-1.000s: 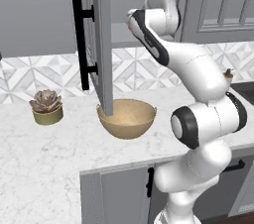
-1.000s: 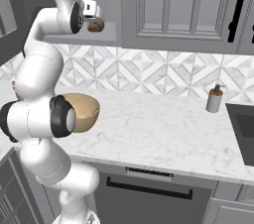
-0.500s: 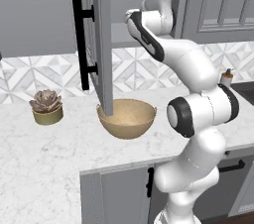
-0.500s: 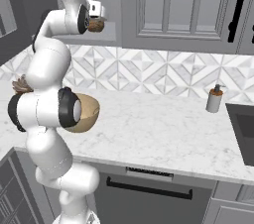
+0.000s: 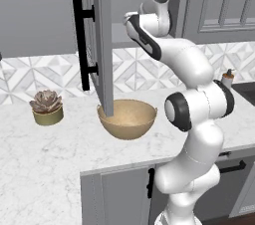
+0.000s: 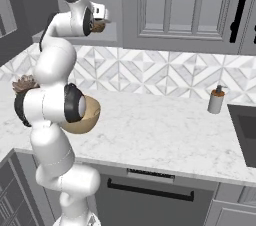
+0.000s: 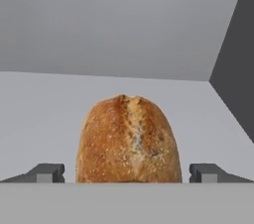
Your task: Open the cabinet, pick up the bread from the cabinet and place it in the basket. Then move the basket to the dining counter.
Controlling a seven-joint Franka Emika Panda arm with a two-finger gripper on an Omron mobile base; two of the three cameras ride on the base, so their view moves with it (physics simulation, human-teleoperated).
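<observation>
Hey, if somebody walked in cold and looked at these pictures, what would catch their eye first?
Probably the bread, an orange-brown roll on the cabinet shelf, sitting right between the open gripper's two fingertips without being squeezed. Next, the white arm reaching up into the cabinet, whose door with its long black handle stands swung open. Below that door, the tan basket waits on the marble worktop.

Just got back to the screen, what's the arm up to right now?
The cabinet door is swung open and the arm has reached inside to the shelf. In the hand view the bread sits on the shelf between the two fingertips of the open gripper, which has not closed on it. The basket waits on the worktop just below the open door, with nothing in it. Beside it are a small potted plant and, further right, a soap bottle.
</observation>
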